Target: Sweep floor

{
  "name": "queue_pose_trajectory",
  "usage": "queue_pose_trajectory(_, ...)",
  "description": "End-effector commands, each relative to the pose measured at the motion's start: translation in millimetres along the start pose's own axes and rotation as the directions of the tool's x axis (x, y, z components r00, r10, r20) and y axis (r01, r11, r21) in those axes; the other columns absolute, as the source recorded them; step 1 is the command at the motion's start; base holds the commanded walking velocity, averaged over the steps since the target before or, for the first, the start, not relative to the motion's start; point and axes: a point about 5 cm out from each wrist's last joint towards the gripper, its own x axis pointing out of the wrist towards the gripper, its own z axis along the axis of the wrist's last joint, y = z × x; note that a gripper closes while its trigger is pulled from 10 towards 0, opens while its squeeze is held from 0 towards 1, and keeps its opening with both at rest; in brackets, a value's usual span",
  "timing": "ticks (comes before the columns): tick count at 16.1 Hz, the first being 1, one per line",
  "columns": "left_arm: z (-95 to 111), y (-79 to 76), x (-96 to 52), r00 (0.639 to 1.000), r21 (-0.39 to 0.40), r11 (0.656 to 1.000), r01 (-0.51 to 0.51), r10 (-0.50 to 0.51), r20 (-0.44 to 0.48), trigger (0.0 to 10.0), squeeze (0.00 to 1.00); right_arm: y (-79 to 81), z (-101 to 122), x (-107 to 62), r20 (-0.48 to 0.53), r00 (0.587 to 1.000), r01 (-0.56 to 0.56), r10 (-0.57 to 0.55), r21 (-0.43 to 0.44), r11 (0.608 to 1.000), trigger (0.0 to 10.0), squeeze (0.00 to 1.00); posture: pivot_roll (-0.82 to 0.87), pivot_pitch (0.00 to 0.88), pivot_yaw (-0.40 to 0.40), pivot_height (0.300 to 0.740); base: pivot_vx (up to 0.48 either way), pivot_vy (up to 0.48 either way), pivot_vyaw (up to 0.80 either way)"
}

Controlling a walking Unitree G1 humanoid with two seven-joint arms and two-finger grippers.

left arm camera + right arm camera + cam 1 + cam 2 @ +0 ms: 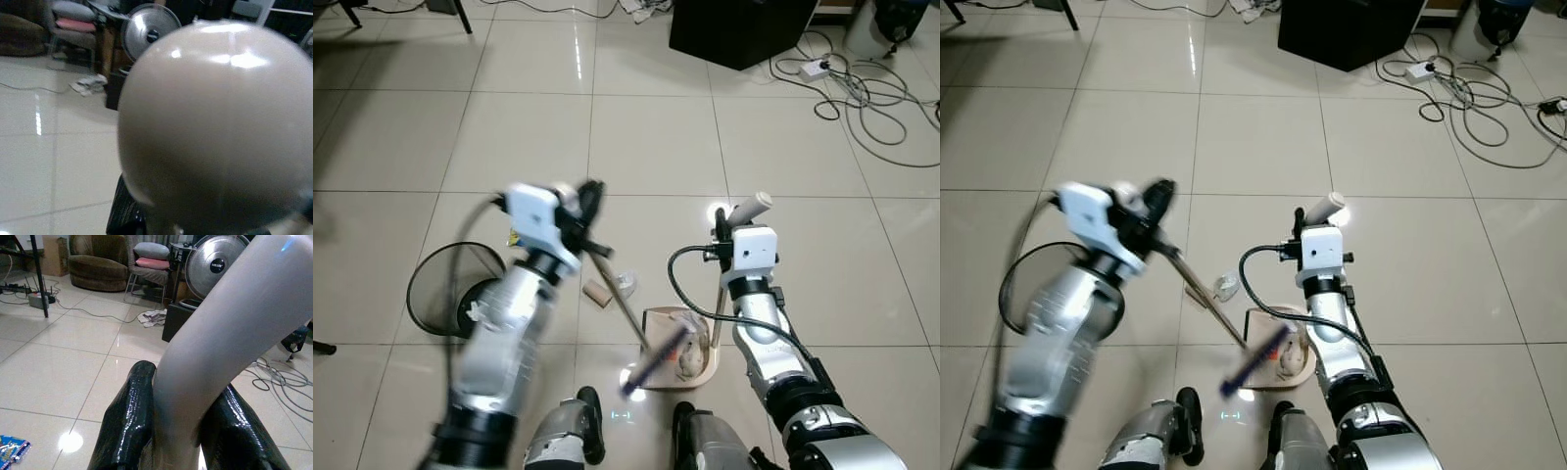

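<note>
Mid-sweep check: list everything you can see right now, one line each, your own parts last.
Broom: one, tan stick with dark blue head, angled down into the dustpan.
Dustpan: one, beige, on the floor at the robot's feet, crumpled litter inside.
Dustpan handle: one, off-white, upright.
Litter: a tan block and a clear wrapper, on the tile left of the dustpan.
Bin: one, black, left of the robot.
Black box: one, far ahead.
Cables and power strip: grey and white, far right.
Fan: one, beyond the box.
Left claw: shut on the broom.
Right claw: shut on the dustpan handle.
</note>
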Motion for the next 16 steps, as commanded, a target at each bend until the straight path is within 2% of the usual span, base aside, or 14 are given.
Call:
queue_pose_trajectory(1,21,14.1,-3.1,0.998,0.040,0.999,-0.022,0.020,0.063,10.0,0.00,-5.0,-18,-15.8,-0.089,0.996,0.013,-0.012,0.014,1.000,10.0,0.00,0.06,0.275,0.004,0.740,0.000,0.000,0.00)
queue_pose_trajectory(5,31,40.1,-15.9,0.997,0.108,0.992,-0.062,0.057,0.047,10.0,0.00,-15.9,-17,-21.5,-0.071,0.997,0.035,-0.032,0.046,0.998,10.0,0.00,0.06,0.231,0.001,0.740,0.000,0.000,0.00)
queue_pose_trajectory(8,28,58.8,-27.9,0.991,0.164,0.978,-0.130,0.131,0.003,10.0,0.00,-24.9,-10,-21.8,-0.035,0.999,0.037,-0.035,0.085,0.996,10.0,0.00,0.05,0.179,0.004,0.740,0.000,0.000,0.00)
queue_pose_trajectory(9,18,61.1,-37.4,0.988,0.219,0.966,-0.137,0.150,-0.041,10.0,0.00,-33.5,4,-17.2,0.011,0.999,0.039,-0.041,0.129,0.991,10.0,0.00,0.04,0.150,0.007,0.740,0.000,0.000,0.00)
queue_pose_trajectory(11,9,61.2,-47.8,0.980,0.262,0.952,-0.160,0.184,-0.070,10.0,0.00,-45.2,28,-13.8,0.057,0.997,0.048,-0.060,0.199,0.979,10.0,0.00,0.02,0.125,0.015,0.740,0.000,0.000,0.00)
queue_pose_trajectory(15,-5,73.5,-67.3,0.934,0.373,0.883,-0.284,0.342,-0.100,10.0,0.00,-55.3,74,-8.6,0.096,0.995,-0.001,-0.021,0.228,0.974,10.0,0.00,0.00,0.101,0.029,0.740,0.000,0.000,0.00)
queue_pose_trajectory(16,-8,74.1,-70.6,0.925,0.372,0.878,-0.300,0.362,-0.111,10.0,0.00,-56.6,85,-4.0,0.106,0.994,-0.015,-0.011,0.242,0.970,10.0,0.00,0.00,0.096,0.031,0.740,0.000,0.000,0.00)
